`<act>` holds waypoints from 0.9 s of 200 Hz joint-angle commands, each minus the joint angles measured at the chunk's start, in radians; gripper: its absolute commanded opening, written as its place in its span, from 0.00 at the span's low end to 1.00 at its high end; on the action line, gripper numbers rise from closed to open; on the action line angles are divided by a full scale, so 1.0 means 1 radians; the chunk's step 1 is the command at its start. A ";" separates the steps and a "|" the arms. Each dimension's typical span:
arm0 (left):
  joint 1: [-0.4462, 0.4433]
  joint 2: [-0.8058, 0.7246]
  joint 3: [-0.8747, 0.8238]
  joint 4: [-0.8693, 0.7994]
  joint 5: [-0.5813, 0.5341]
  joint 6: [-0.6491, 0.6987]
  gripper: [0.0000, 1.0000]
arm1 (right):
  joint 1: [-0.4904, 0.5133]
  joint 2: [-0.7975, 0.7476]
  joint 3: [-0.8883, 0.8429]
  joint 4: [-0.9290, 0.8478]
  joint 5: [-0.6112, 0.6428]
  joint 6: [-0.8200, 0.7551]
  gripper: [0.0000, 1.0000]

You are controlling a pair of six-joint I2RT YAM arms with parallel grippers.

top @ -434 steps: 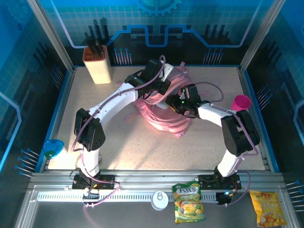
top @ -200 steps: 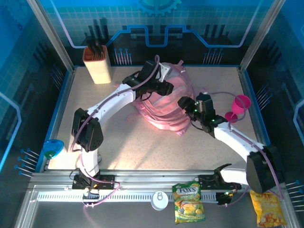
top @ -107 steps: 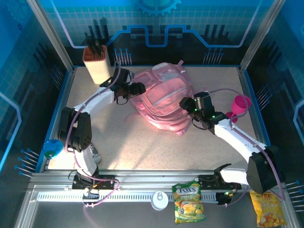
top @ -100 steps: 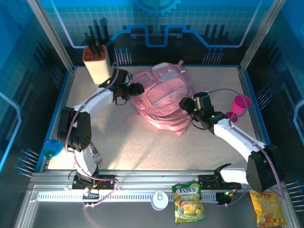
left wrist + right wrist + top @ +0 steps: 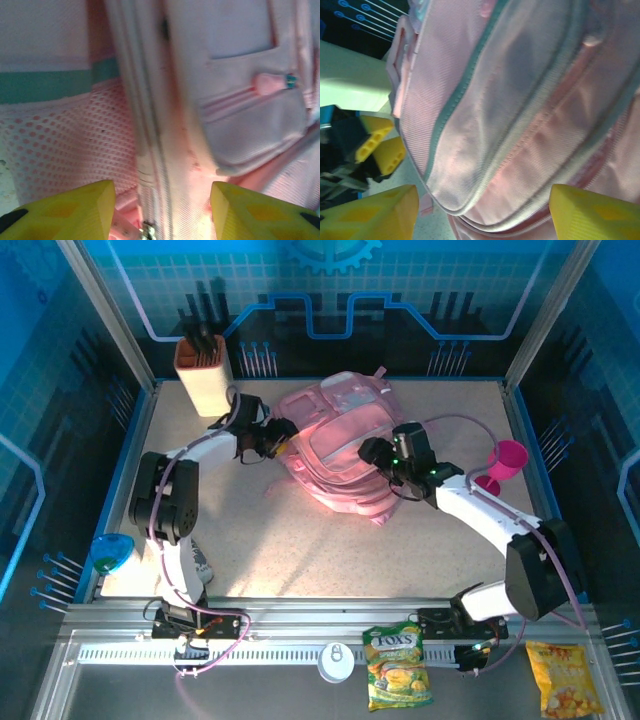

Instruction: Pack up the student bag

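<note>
Speckled beige table [image 5: 250, 540] inside a blue-walled cell carries the student bag [image 5: 345, 445], which lies flat toward the far middle with its translucent front pockets facing up. It looks packed, with its flap laid shut, so I judge the step in hand to be zipping the main compartment shut.

At the bag's left edge sits the left gripper [image 5: 278, 432]. Its jaws are parted and pinch nothing; in the wrist view a zip seam runs up between the yellow fingertips [image 5: 75, 205], beside a mesh side pocket [image 5: 65, 145]. The right gripper [image 5: 372, 452] is at the bag's right side, jaws spread wide and released, looking along the curved teal-edged pocket.

To do this well, one arm should anchor the soft fabric while the other works the zip, otherwise the whole bag will probably slide on the table. The left jaws should close on a firm fold or slider at the seam, not the loose mesh. A pink zip pull [image 5: 272, 82] shows farther up the front pocket, but that is likely the wrong zip. Pull along the zip line, low and slow. Other things lie elsewhere: a magenta cup [image 5: 507, 462] and snack bags [image 5: 397, 668] by the near rail.
</note>
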 commanded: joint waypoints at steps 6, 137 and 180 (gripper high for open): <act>0.014 0.035 0.023 0.067 0.053 -0.045 0.48 | 0.015 0.042 0.050 0.044 -0.056 -0.024 0.70; 0.015 0.084 0.016 0.145 0.143 -0.087 0.23 | -0.021 0.225 0.126 0.127 -0.157 -0.012 0.66; 0.015 0.061 0.001 0.170 0.156 -0.086 0.07 | -0.045 0.259 0.158 0.114 -0.149 -0.043 0.65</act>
